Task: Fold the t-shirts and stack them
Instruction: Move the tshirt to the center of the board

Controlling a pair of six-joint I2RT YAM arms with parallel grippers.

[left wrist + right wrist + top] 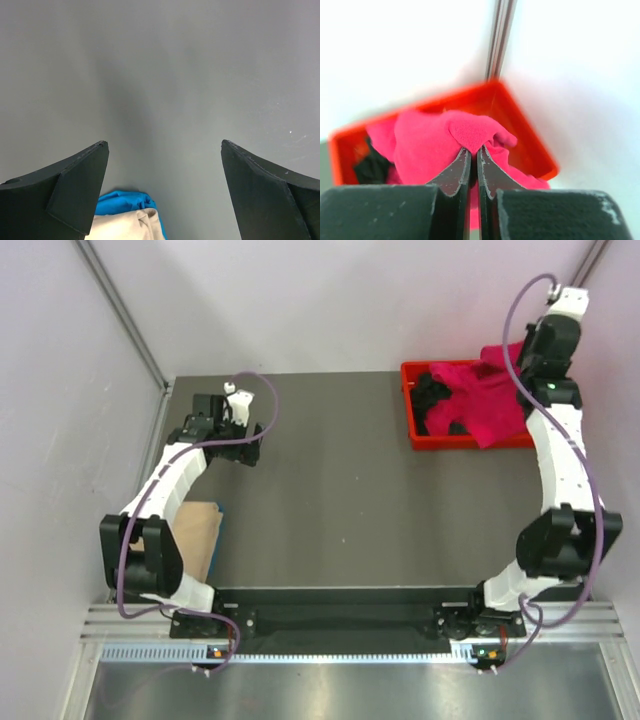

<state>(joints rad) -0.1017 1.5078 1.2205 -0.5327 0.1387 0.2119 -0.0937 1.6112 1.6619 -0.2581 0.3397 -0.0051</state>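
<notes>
we see a tan shirt [195, 535] lying by the left base. our left gripper [165, 145] hangs spread over the table [340, 490]. far right, our right gripper [475, 150] pinches a pink shirt [420, 145] at the tray [412, 415], where a black shirt [432, 398] lies.

The tray [440, 444] sits at the far right of the table [350, 490], with a heap of t-shirts [480, 400] in it. The right gripper [474, 152], above the tray, pinches a fold of the heap. A folded t-shirt [195, 535] lies at the table's near left edge, beside the left arm [170, 485].
</notes>
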